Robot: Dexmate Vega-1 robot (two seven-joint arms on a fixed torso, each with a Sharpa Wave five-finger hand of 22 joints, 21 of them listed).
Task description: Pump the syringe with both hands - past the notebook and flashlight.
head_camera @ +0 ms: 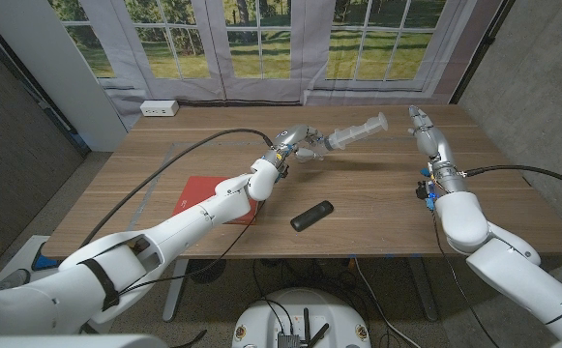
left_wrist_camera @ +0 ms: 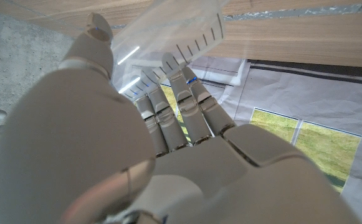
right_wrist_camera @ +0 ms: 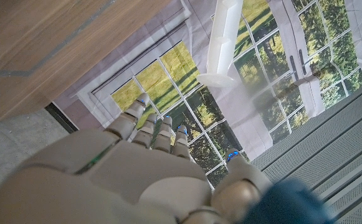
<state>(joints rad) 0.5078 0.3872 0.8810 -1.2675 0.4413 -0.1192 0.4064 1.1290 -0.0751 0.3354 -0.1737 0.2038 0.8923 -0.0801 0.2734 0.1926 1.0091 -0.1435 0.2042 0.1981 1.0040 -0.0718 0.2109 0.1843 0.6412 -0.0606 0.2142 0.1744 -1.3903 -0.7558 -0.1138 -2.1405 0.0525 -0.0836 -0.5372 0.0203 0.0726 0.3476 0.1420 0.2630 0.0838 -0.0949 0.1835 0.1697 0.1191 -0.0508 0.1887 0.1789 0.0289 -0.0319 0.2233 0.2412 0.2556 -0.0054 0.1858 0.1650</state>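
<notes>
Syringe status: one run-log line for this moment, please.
syringe: held aloft by left hand | right hand: open, apart from plunger end | notebook, flashlight: on table

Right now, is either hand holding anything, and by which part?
The left hand grips the syringe by its barrel, lifted off the table. The right hand holds nothing, fingers apart.

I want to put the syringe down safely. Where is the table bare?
Bare wood lies between the flashlight and the right hand, and under the syringe held by the left hand. The notebook side, beneath the left arm, is crowded.
</notes>
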